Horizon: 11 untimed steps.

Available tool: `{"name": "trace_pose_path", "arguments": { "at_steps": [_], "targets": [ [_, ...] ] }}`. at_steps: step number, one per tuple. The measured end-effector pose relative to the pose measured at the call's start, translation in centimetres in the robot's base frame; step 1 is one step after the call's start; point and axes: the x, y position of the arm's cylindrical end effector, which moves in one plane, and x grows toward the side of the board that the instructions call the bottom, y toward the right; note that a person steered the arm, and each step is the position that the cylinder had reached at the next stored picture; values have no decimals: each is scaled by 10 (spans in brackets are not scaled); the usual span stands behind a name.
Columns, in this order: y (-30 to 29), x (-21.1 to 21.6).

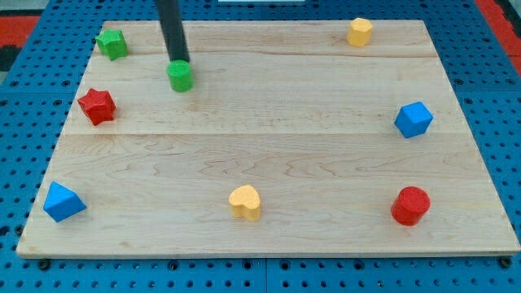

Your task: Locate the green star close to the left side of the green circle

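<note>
The green star [111,42] lies near the board's top left corner. The green circle [181,76] lies to its right and a little lower, well apart from it. My tip [179,61] comes down at the circle's top edge and seems to touch it. The dark rod rises from there out of the view's top.
A red star [97,105] lies at the left edge, a blue triangle [63,202] at the bottom left, a yellow heart [245,202] at the bottom middle, a red circle [410,205] at the bottom right, a blue cube-like block [413,120] at the right, a yellow block [360,32] at the top right.
</note>
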Motion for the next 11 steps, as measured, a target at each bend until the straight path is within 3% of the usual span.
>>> {"name": "trace_pose_path", "arguments": {
  "at_steps": [1,2,3,4,6,7,8,9,11],
  "targets": [
    [-21,44],
    [-28,-23],
    [-84,-104],
    [-131,-125],
    [-92,-20],
    [-140,-78],
    [-184,-94],
    [-123,-17],
    [-60,60]
  ]
}}
